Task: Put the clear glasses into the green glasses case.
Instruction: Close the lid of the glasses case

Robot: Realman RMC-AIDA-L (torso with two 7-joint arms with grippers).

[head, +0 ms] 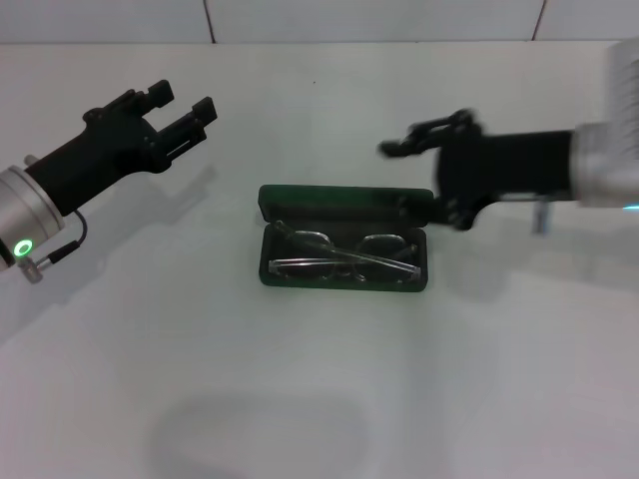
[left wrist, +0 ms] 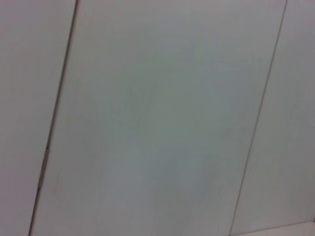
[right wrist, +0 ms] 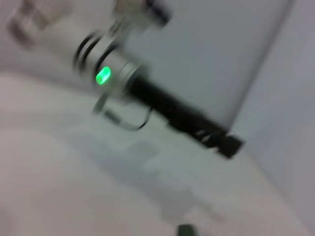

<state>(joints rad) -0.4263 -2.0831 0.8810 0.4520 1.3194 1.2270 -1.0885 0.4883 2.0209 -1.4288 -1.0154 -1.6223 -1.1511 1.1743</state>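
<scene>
Lying open at the middle of the head view, the green glasses case (head: 345, 246) rests on the white bench (head: 319, 399), its lid raised along the far edge. The clear glasses (head: 344, 255) sit inside its black tray, folded, their thin arms crossing in front of the lenses.

At the upper left of that frame the left pincer (head: 187, 112) hangs above the bench, well apart from the case; its two black fingers stand parted with a clear gap between them and nothing held. The right wrist view shows this same arm (right wrist: 147, 93) from the far side, a green light glowing on its silver cuff.

At the right of the head view the right pincer (head: 424, 140) hovers just past the case's upper right corner, blurred; I cannot tell how far its fingers are spread, and nothing shows in its grasp.

The left wrist view shows only pale wall panels (left wrist: 162, 118).
</scene>
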